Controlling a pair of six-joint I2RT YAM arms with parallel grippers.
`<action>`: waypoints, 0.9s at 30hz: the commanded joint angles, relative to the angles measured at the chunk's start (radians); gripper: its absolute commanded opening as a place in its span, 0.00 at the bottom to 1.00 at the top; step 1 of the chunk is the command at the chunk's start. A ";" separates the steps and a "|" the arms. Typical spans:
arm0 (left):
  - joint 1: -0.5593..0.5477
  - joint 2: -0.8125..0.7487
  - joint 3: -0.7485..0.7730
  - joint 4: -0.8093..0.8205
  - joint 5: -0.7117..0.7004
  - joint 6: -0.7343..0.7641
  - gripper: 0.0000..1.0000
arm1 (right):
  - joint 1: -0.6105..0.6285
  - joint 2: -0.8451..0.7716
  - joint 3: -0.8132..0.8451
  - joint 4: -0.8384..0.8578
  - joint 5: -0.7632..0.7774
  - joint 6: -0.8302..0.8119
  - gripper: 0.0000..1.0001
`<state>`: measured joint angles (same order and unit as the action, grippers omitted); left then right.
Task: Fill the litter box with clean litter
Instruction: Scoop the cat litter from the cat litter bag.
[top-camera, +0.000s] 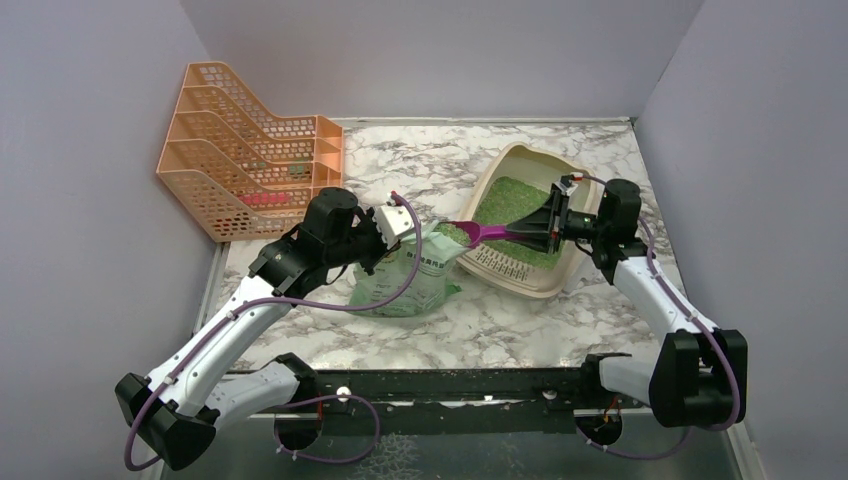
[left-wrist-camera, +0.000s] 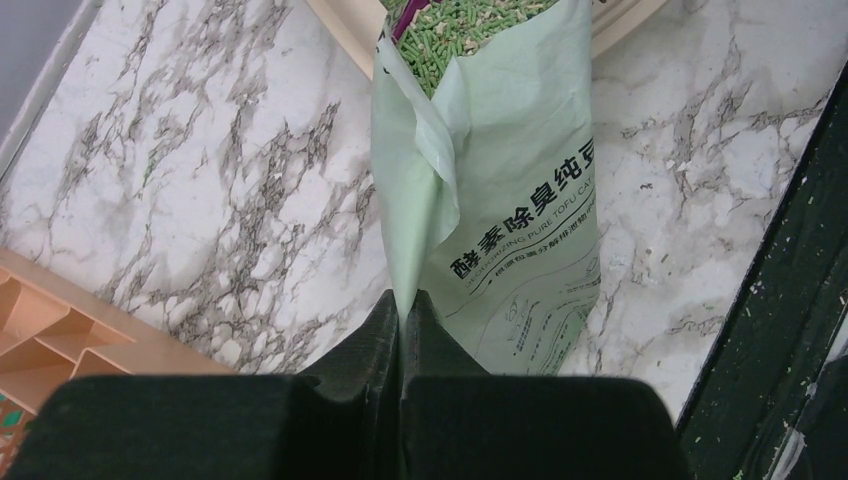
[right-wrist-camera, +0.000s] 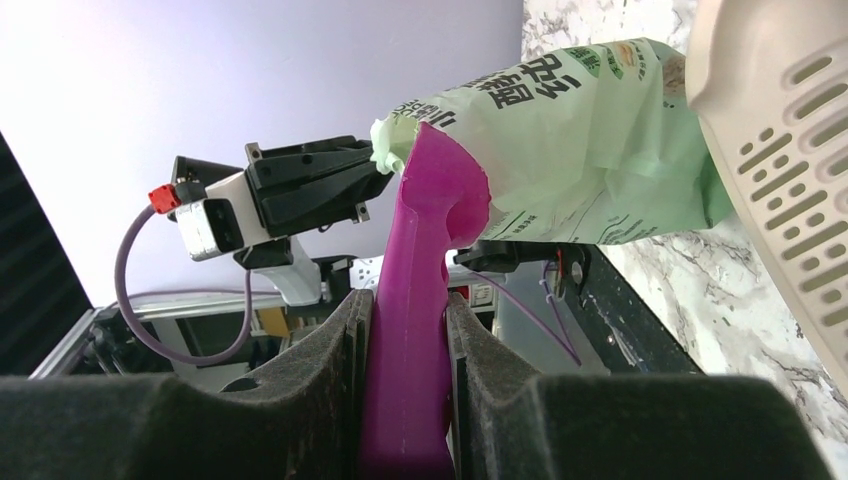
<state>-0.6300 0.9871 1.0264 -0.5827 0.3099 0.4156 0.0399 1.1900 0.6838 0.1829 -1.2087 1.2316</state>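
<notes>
Pinching bag (left-wrist-camera: 510, 200) lip tight in left fingers (left-wrist-camera: 370, 350), clamping scoop (right-wrist-camera: 415, 300) handle in right fingers (right-wrist-camera: 330, 360), bowl at bag mouth, handle running right over litter box (top-camera: 535, 288).

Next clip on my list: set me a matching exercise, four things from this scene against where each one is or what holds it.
Things:
1. litter bag
2. scoop
3. litter box
4. file rack

Places or states:
A. far left of the table, no gripper on it
B. top edge pinched by the left gripper
C. handle clamped in the right gripper
D. right of the bag, green granules inside

Pairs: 1-B, 2-C, 3-D, 4-A
</notes>
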 joint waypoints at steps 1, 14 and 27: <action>0.005 -0.025 0.047 0.068 0.011 -0.006 0.00 | -0.014 -0.005 0.005 -0.012 -0.016 0.010 0.01; 0.004 -0.032 0.044 0.065 0.034 -0.031 0.00 | -0.008 -0.015 -0.009 0.038 -0.030 0.040 0.01; 0.004 -0.050 0.055 0.052 0.034 -0.043 0.00 | 0.054 -0.004 -0.031 0.148 0.036 0.098 0.01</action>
<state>-0.6296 0.9752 1.0264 -0.5949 0.3248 0.3836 0.1421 1.2289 0.6376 0.3397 -1.1614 1.3563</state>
